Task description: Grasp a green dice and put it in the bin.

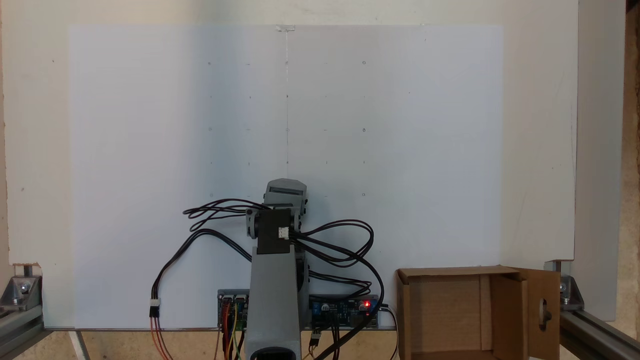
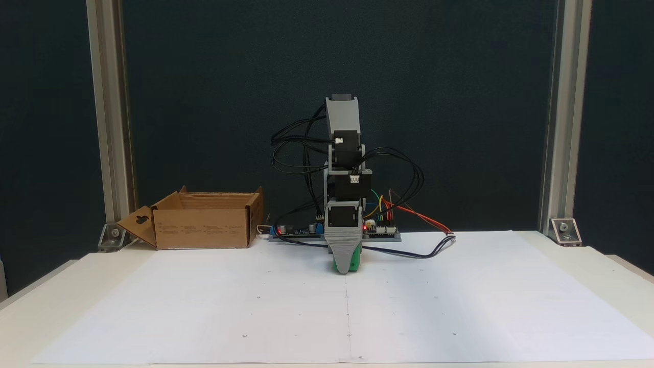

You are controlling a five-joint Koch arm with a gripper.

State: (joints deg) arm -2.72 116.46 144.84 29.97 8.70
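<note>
Paper sheet point(image 2: 204, 312): lying nearest the front-facing fixed camera, covering the table point(image 2: 587, 255) and carrying faint dot marks.
Gripper point(image 2: 347, 266): pointing straight down at the sheet, its grey face turning toward that camera.
Jaws: sitting one behind the other, so I cannot tell whether they are parted or clamping.
Green dice point(image 2: 347, 263): showing as green edges around the gripper's tip, just above the paper; its orientation is hidden.
Bin point(image 2: 204, 221): standing open-topped at the left, well apart from the gripper, keyhole flap hanging outward.
Other fixed view: looking down on the arm point(image 1: 276, 280), whose body is hiding the dice; bin point(image 1: 450, 310) appearing bottom right.
</note>
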